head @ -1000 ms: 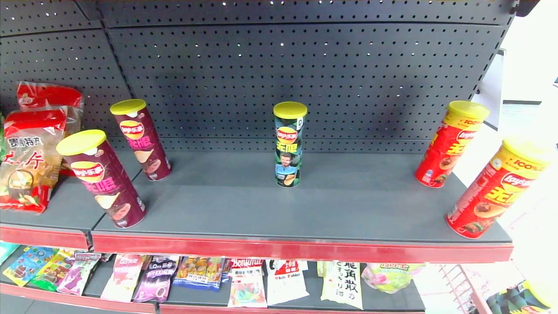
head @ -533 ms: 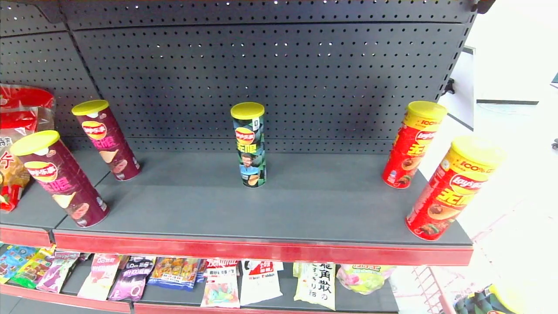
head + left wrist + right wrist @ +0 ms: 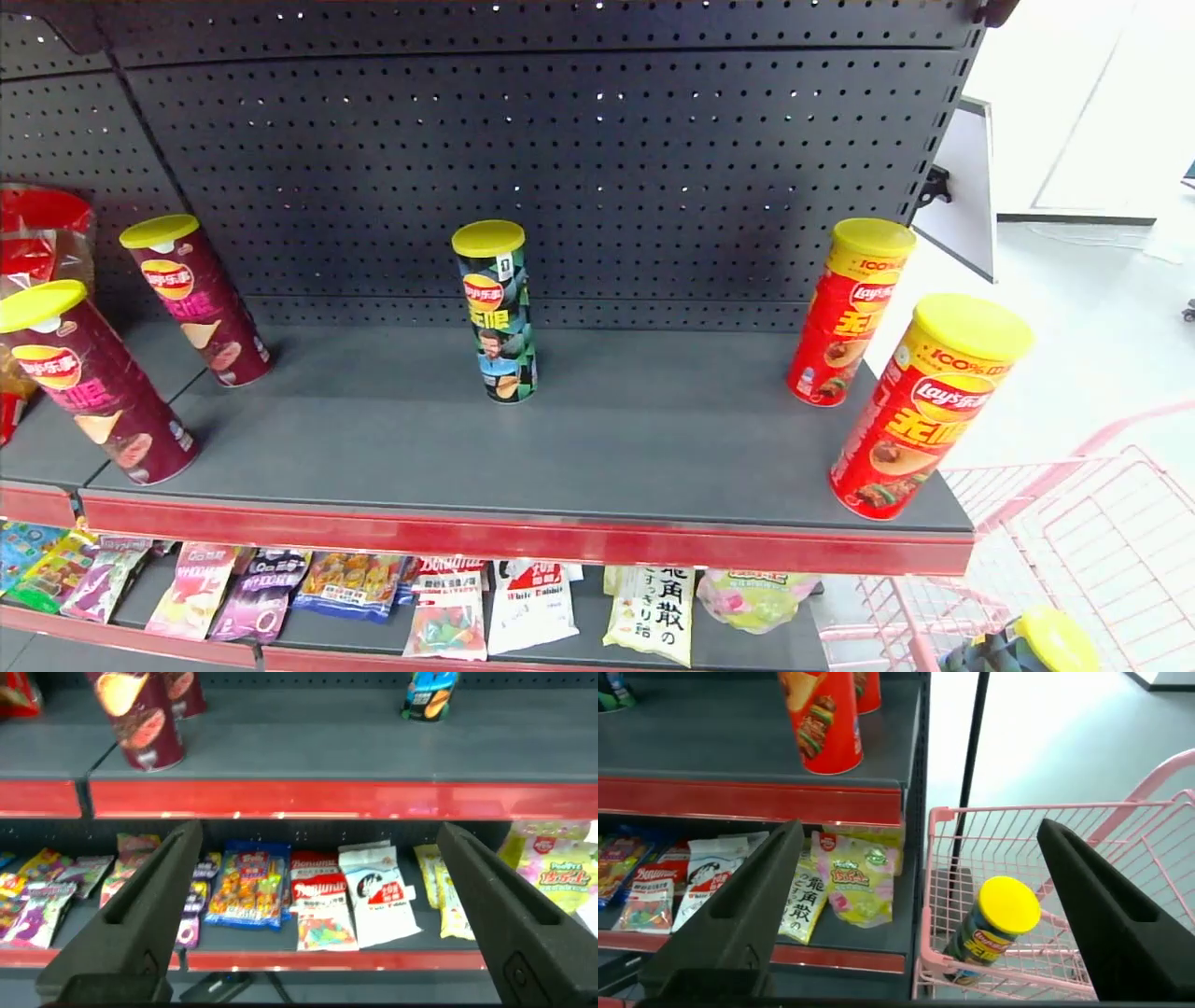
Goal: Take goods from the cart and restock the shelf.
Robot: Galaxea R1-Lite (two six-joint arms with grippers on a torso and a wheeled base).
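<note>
The grey shelf carries upright chip cans: two maroon cans at the left, a green-black can in the middle and two red cans at the right end. A pink wire cart stands low to the right of the shelf, and a green-black can with a yellow lid sits inside it. My right gripper is open and empty, facing the shelf end and the cart. My left gripper is open and empty, facing the shelf's red front edge.
Snack bags line the lower shelf under the red edge. Red snack bags stand at the far left of the upper shelf. Wide bare shelf lies between the middle can and the red cans. A black upright stands beside the shelf end.
The head camera has moved to the right, so the whole shelf slid left in the picture and the pink cart has come into sight. No can has moved on the shelf.
</note>
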